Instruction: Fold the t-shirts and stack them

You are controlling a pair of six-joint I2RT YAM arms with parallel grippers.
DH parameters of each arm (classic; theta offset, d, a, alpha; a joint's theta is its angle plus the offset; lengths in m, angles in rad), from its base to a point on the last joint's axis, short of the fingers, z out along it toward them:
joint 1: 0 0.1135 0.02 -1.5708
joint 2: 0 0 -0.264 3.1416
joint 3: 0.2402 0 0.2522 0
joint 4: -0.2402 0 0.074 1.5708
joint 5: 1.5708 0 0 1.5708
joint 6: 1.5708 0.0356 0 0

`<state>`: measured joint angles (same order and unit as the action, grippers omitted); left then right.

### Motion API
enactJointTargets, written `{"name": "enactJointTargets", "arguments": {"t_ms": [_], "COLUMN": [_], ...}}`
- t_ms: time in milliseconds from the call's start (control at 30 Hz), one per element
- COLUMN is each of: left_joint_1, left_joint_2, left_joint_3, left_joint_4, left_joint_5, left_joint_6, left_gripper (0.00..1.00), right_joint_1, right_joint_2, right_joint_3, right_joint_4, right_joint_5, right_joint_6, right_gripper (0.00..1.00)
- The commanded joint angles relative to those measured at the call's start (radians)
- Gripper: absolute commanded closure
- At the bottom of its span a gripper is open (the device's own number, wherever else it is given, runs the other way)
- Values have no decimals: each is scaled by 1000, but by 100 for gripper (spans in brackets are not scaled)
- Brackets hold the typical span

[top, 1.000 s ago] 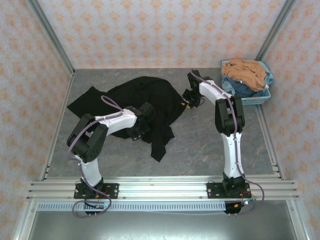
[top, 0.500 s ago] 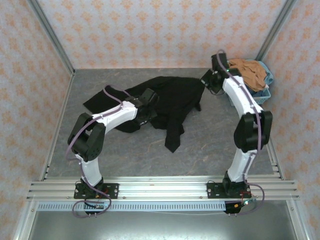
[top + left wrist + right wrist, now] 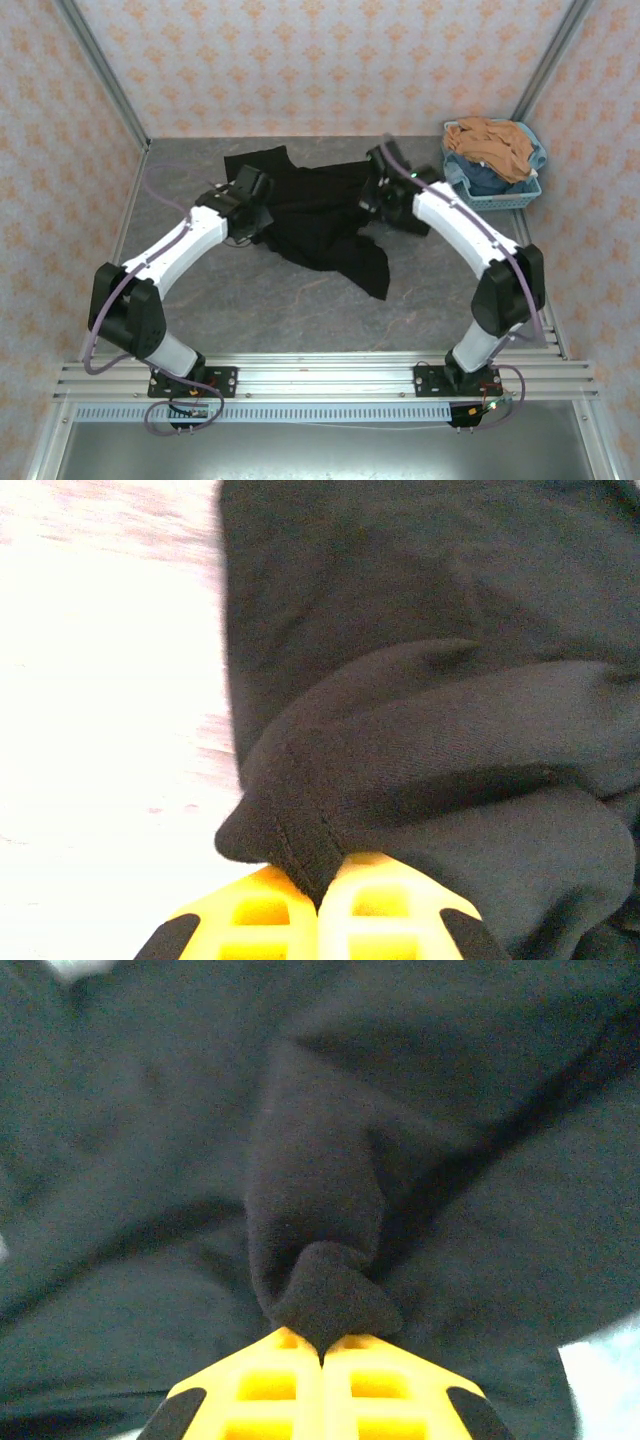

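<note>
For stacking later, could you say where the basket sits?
Top view: the basket sits in the far right corner, right of the black t-shirt.

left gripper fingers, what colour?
Yellow, with black at the base. The left gripper is shut on the black t-shirt; the left wrist view shows it best.

Black short-sleeved fabric tee (image 3: 320, 215), bunched and partly out of sight
Both wrist views lose it past their edges; the bottom edge cuts the yellow fingers (image 3: 260, 920) of the left gripper (image 3: 318, 885) and the right gripper (image 3: 322, 1352), each clamped on a fold whose pinched part is buried. From above, crumpled tan cloth (image 3: 492, 140) covers most of the blue garment (image 3: 478, 176) in the light-blue plastic lattice basket (image 3: 515, 196)
</note>
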<state>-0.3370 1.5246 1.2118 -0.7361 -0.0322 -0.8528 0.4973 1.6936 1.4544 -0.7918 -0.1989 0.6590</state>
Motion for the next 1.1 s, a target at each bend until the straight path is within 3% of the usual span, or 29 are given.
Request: {"name": "enactJointTargets", "arguments": {"t_ms": [0, 33, 100, 167, 233, 467, 733, 800, 933, 1067], "left_joint_1": [65, 79, 98, 100, 100, 100, 78, 66, 27, -29], "left_joint_2": [-13, -10, 8, 31, 52, 72, 55, 47, 24, -14], "left_joint_3": [-41, -41, -28, -3, 21, 58, 58, 61, 65, 50], "left_joint_4": [-84, -83, -82, -86, -92, -100, -110, -121, -150, -168], "left_joint_5": [-65, -64, -58, -59, -58, -57, -7, 1, 2, 24], "left_joint_6": [85, 98, 120, 134, 138, 144, 149, 150, 155, 178], "left_gripper": [100, 100, 100, 100, 100, 100, 100, 92, 62, 50], "right_joint_1": [19, 22, 22, 12, -7, -123, -141, -142, -151, -167], "right_joint_2": [50, 61, 61, 28, -16, -142, -86, -51, 3, 73], "right_joint_3": [-78, -86, -86, -82, -94, -308, -415, -411, -423, -411], "right_joint_4": [27, 29, 6, -18, -40, -27, 21, 28, 73, 135], "right_joint_5": [-136, -154, -135, -89, -47, -17, -64, -58, -68, -78], "right_joint_6": [94, 98, 77, 55, 43, -10, -100, -106, -97, -83], "right_gripper": [100, 97, 70, 51, 44, 50, 40, 40, 42, 51]}}
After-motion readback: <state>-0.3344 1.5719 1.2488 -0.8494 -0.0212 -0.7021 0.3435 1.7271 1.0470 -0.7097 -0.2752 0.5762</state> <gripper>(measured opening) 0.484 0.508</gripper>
